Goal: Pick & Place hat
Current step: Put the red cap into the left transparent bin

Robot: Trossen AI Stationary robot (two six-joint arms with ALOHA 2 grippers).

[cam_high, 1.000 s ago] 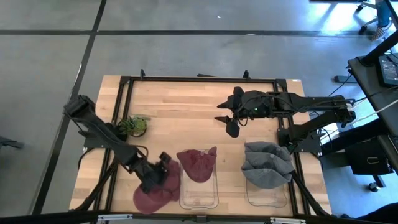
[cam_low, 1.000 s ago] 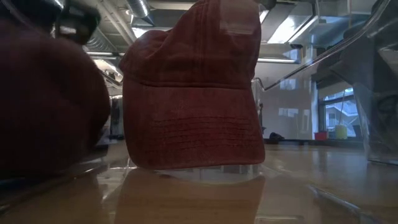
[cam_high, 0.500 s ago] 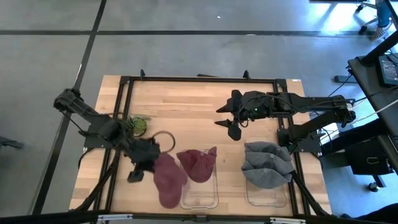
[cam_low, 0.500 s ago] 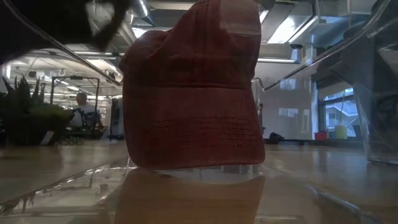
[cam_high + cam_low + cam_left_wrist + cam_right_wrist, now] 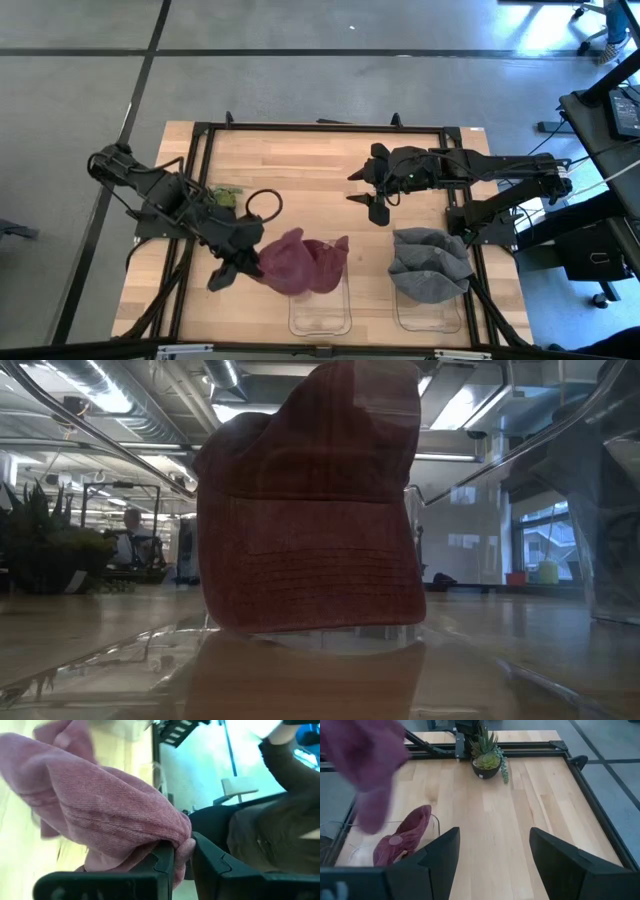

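Observation:
My left gripper (image 5: 243, 262) is shut on a pink-maroon hat (image 5: 287, 263) and carries it in the air at the left rim of a clear bin (image 5: 320, 312). A second, redder hat (image 5: 325, 258) sits in that bin and leans on its far wall; it fills the low view (image 5: 310, 510). In the left wrist view the held hat (image 5: 100, 800) bulges ahead of my fingers. My right gripper (image 5: 375, 197) hovers open over the bare middle of the table, far from both hats. Its wrist view shows the held hat (image 5: 365, 755) as a blur. My left gripper pinches a bunched fold at the hat's edge (image 5: 183, 846) between its two fingers (image 5: 164, 861), coming from the table's left side. The hat is lifted clear of the table and billows out beyond the fingers toward the bin; one layer or several, I cannot tell.
A second clear bin at the near right holds grey hats (image 5: 430, 265). A small potted succulent (image 5: 225, 197) stands at the table's left, near my left arm. A black frame (image 5: 320, 127) runs round the table. Bare wood lies across the far half.
My left gripper has risen almost straight up beside the clear bin, keeping its hold. The pink-maroon hat, which lay flat on the table, is now lifted clear and hangs beside the red hat. The dark mass has left the low view.

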